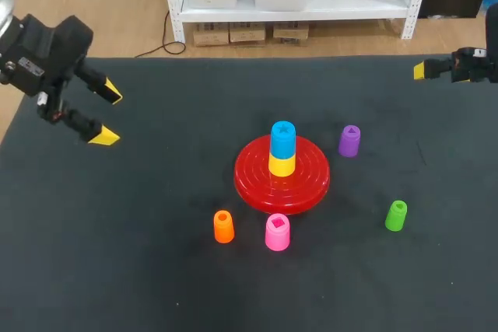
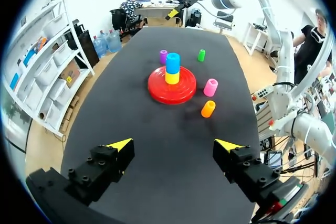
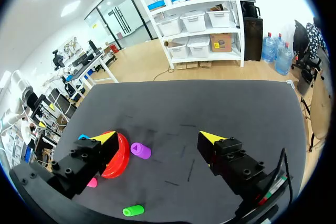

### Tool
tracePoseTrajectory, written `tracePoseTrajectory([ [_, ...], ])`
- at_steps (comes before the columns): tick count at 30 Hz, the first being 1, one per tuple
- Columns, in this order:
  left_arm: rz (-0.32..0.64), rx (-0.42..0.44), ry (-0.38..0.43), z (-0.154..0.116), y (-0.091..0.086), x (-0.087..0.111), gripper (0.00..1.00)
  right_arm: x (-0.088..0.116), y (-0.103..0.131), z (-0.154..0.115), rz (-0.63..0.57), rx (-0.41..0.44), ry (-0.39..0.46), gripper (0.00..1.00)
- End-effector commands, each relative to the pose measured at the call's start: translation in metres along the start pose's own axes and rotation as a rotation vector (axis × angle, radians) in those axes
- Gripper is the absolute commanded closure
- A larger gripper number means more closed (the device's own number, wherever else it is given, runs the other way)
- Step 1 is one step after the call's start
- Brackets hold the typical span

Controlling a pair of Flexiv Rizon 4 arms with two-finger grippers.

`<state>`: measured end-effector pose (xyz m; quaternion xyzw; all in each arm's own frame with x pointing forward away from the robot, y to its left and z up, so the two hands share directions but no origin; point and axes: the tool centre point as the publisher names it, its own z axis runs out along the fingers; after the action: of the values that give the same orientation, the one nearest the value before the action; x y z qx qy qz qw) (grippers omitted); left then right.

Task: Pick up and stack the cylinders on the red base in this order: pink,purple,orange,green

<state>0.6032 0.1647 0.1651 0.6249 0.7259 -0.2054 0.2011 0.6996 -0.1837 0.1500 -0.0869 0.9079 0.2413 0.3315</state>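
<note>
- Two grippers are shown above a dark table (image 1: 156,270), neither holding anything, and both well apart from the pieces.
- At the left gripper (image 2: 174,145) the fingers are spread wide, and only bare table surface is seen between them.
- At the right gripper (image 3: 158,137) the fingers are likewise held wide apart, with nothing touched by either tip.
- Far ahead of the left fingers, roughly in line with the gap between them, the red base (image 2: 157,90) is seen. In the right wrist view it is partly hidden behind one finger.
- On the middle of the base a yellow cylinder (image 2: 171,78) is stacked upright, and a blue cylinder (image 2: 172,62) is set directly on top of it.
- Nearest the left fingers, the orange cylinder (image 2: 208,108) is found standing on the table, short of the base and apart from it.
- Just beyond it, the pink cylinder (image 2: 210,87) is placed near the base's rim but not on it.
- Ahead of the right fingers and between them, the purple cylinder (image 3: 140,150) is seen just beside the base. From the left fingers it lies beyond the base.
- Low in the right wrist view, the green cylinder (image 3: 133,211) is seen on the table, well apart from the base.
</note>
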Motion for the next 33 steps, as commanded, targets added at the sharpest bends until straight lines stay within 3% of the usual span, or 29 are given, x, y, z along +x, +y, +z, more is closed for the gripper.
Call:
tracePoseTrajectory([
  [1,-0.01,-0.016,0.0,-0.002,0.001,-0.001,0.0,0.0,-0.001,0.0,-0.001,-0.002,0.001,0.0],
  [9,-0.06,-0.055,-0.123,-0.007,0.003,-0.007,0.0,0.0,-0.001,0.0,-0.001,-0.002,0.001,0.0],
  [15,-0.034,-0.046,-0.187,-0.003,-0.001,-0.011,0.0,0.0,-0.001,0.0,-0.001,-0.002,0.001,0.0],
  [25,0.034,-0.009,-0.223,0.001,-0.008,-0.008,0.0,0.0,-0.001,0.0,-0.001,-0.002,0.001,0.0],
  [33,0.038,-0.005,-0.231,-0.001,-0.003,0.002,0.0,0.0,-0.001,0.0,-0.001,-0.002,0.001,0.0],
])
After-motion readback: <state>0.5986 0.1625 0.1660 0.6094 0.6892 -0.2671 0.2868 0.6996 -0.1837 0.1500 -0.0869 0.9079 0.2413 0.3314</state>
